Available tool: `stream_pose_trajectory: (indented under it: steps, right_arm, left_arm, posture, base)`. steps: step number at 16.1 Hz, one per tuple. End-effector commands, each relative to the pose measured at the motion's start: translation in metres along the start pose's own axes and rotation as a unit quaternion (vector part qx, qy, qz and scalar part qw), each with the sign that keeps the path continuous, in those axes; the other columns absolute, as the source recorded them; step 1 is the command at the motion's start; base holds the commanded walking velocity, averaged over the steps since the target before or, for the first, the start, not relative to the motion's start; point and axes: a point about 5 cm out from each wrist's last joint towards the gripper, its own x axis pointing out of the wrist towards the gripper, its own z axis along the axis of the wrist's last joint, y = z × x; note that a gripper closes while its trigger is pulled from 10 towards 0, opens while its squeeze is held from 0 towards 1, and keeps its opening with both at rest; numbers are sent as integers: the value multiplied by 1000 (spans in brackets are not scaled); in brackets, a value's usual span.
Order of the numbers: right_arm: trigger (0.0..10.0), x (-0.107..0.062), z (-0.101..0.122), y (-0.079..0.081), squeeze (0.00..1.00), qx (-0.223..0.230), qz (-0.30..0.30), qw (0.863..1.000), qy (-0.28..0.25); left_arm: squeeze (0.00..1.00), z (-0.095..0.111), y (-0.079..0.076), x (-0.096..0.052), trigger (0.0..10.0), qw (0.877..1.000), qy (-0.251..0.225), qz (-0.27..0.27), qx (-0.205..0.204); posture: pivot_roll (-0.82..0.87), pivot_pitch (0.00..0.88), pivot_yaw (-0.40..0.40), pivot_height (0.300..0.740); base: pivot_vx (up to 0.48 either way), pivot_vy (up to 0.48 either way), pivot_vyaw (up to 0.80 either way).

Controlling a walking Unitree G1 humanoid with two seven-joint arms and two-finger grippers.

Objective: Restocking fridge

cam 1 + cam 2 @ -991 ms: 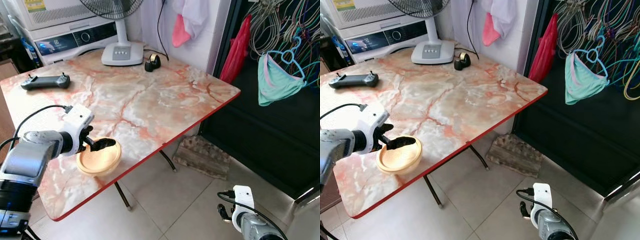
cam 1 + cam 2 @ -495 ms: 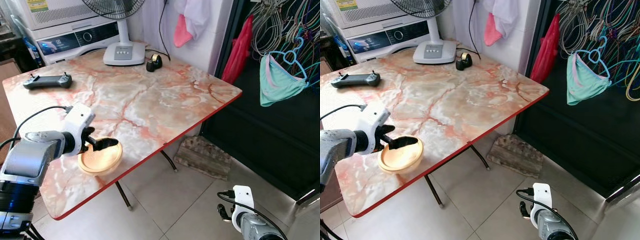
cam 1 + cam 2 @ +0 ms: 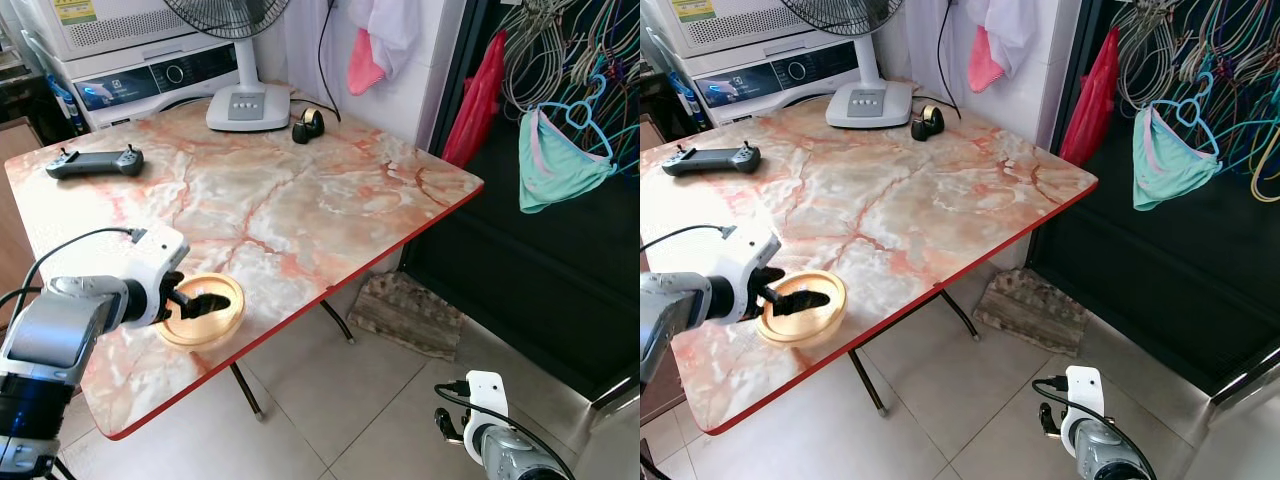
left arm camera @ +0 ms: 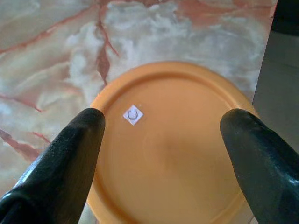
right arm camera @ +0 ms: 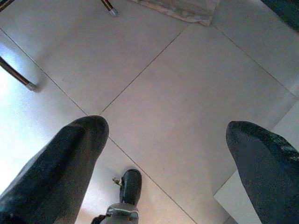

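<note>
The right tool is seen with its two black fingers spread wide above a pale tiled floor. Metal desk legs and a robot foot are seen below.

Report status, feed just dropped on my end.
Left gripper open, fingers straddling the orange-lidded tub near the table's front edge. Right gripper open, idle over the floor. Nothing blocking the tub.
</note>
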Motion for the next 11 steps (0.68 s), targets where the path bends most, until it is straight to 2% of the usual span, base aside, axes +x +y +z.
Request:
stream_pose_trajectory:
  steps: [1, 11]
  right_arm:
    - [10000, 0, 1, 0, 0, 3, 0, 1000, 4]
    - [10000, 0, 1, 0, 0, 3, 0, 1000, 5]
  left_arm:
    - [0, -4, -1, -1, 10000, 1000, 12, -1, 4]
    - [0, -15, -1, 4, 10000, 1000, 18, -8, -8]
  posture:
    - [138, 0, -5, 740]
    - [132, 0, -4, 740]
  base:
    - [0, 0, 0]
    - [0, 0, 0]
